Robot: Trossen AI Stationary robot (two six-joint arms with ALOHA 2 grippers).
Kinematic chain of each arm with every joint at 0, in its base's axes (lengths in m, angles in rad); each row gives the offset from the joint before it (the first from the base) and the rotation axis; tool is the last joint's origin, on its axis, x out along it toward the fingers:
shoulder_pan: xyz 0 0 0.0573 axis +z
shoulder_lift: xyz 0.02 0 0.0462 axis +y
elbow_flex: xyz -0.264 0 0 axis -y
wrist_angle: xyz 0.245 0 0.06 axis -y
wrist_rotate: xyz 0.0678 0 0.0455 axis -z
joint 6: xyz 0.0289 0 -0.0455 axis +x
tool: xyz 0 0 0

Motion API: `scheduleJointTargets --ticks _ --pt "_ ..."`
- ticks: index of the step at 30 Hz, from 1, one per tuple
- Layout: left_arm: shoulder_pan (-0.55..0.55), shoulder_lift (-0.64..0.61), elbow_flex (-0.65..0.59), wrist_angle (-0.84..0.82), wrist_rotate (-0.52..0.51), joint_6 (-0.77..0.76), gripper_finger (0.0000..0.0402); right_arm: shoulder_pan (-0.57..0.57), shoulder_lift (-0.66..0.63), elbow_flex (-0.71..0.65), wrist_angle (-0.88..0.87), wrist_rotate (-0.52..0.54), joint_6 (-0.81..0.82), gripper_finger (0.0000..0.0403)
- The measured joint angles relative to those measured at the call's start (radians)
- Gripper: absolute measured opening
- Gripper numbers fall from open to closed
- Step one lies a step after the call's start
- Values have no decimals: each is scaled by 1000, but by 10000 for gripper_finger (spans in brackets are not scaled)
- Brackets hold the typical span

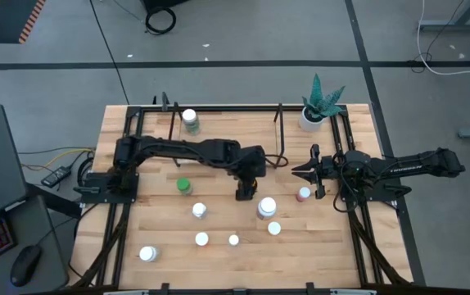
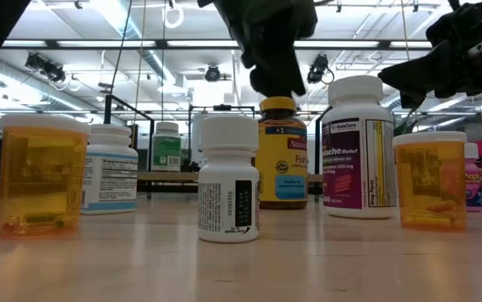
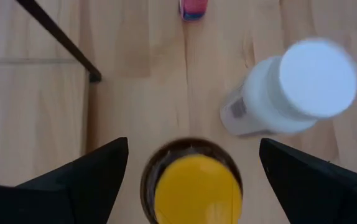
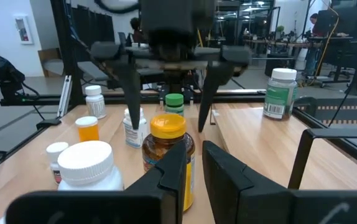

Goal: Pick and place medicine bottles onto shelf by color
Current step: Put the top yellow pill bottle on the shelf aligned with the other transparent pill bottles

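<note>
Yellow-capped amber bottle (image 3: 196, 186) (rigid, light, smooth-sided) stands between the wide-open left gripper (image 3: 194, 180); best gripped below the cap.

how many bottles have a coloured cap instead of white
2: green-capped bottle left of centre, yellow-capped bottle below the open left end effector. Others might be hidden.
</note>
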Motion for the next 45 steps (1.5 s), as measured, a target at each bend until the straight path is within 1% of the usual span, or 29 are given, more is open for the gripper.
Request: scheduleJointTargets --ticks 6,8,10,12,27,31,39,45 --pt "1 31 2 12 0 0 371 0 0 0 0 0 0 62" --pt "3 37 -1 -23 0 0 371 0 0 0 -1 0 0 62" --pt "3 45 1 -7 0 0 371 0 0 0 0 0 0 62" --pt "3 48 0 -31 0 -1 371 0 0 0 0 0 0 62" --pt "3 100 2 -40 6 16 371 0 0 0 3 0 0 62" --pt "3 103 1 -68 6 28 370 0 0 0 4 0 0 62" --pt "3 103 1 -83 6 39 345 0 0 0 6 0 0 62" --pt "3 95 0 -124 6 64 341 0 0 0 6 0 0 62"
